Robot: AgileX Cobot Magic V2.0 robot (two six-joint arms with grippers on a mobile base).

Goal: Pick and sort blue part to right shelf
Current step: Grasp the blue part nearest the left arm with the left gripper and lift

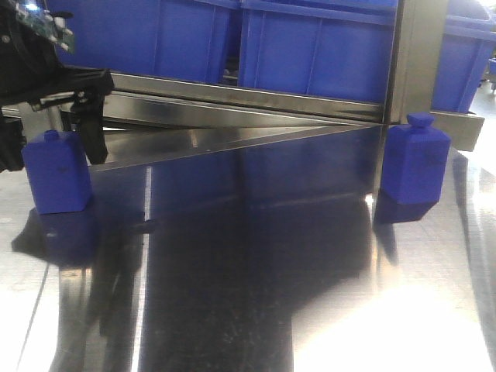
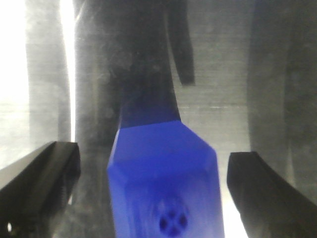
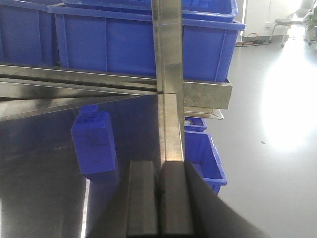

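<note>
Lower centre in the left wrist view, the small matte blue bottle-shaped block (image 2: 163, 183) stood free inside the parted left gripper (image 2: 153, 156) on the shiny steel table (image 2: 292, 74); the right gripper (image 3: 158, 198) was pressed together.

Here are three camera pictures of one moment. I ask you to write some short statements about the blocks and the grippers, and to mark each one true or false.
1. The left block and the right block both stand upright on the table. True.
2. The left gripper is shut on the left block. False: its fingers are open, with a gap on each side of the block.
3. The right gripper holds the right block. False: it is shut and holds nothing.
4. Blue crates sit on the shelf. True.
</note>
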